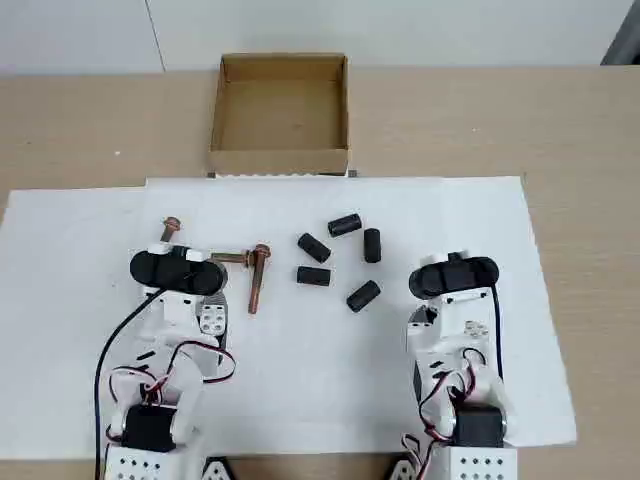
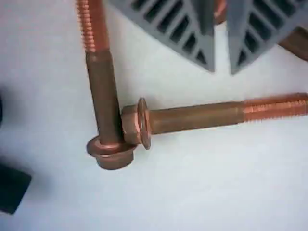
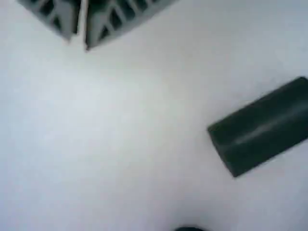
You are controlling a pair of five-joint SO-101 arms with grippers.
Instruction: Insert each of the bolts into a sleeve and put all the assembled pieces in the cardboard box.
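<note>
Three copper bolts lie on the white paper: one point(image 1: 170, 230) beside the left arm point(image 1: 175, 272), one point(image 1: 232, 257) lying crosswise, one point(image 1: 259, 278) lengthwise. In the left wrist view the two bolts point(image 2: 103, 86) point(image 2: 211, 115) meet head to head, just off my left gripper point(image 2: 222, 71), whose grey fingers stand shut with a thin slit. Several black sleeves point(image 1: 313, 276) lie scattered mid-paper. One sleeve point(image 3: 262, 132) lies apart from my right gripper point(image 3: 79, 43), also shut and holding nothing. The cardboard box point(image 1: 228, 110) stands empty at the back.
The white paper point(image 1: 330, 370) covers the table's front and holds sleeves and a bolt between the two arms. The right arm point(image 1: 453, 277) sits right of the sleeves. Another black sleeve point(image 2: 12, 187) shows at the left wrist view's edge. Bare wood surrounds the box.
</note>
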